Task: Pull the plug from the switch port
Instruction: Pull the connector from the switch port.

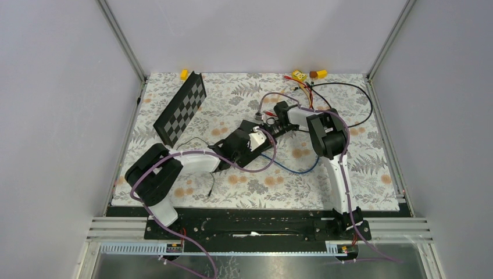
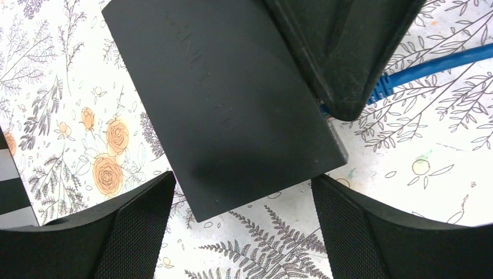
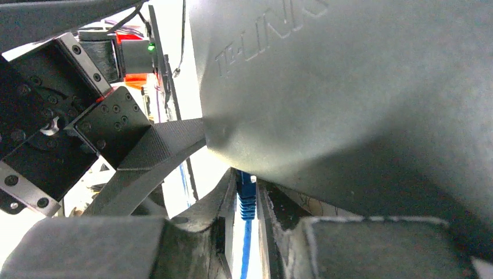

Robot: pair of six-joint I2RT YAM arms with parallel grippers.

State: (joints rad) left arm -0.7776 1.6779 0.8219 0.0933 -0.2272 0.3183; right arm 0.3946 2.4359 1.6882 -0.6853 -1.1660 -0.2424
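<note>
The switch (image 1: pixel 243 135) is a flat matte-black box lying mid-table on the floral cloth. It fills the left wrist view (image 2: pixel 232 99) and looms over the right wrist view (image 3: pixel 349 87). A blue plug (image 3: pixel 246 200) sits in its edge, and a blue cable (image 1: pixel 290 170) trails away from it. My right gripper (image 3: pixel 247 186) is shut on that plug; one of its fingers (image 2: pixel 343 52) covers the port side. My left gripper (image 2: pixel 241 179) is open. Its pads (image 2: pixel 139 232) stand on either side of the switch's near end, apart from it.
A black-and-grey chequered board (image 1: pixel 181 110) leans at the back left. Yellow pieces (image 1: pixel 299 74) and a black wire loop (image 1: pixel 360 99) lie at the back right. A thin dark wire (image 1: pixel 209 185) trails near the left arm. Metal frame posts edge the cloth.
</note>
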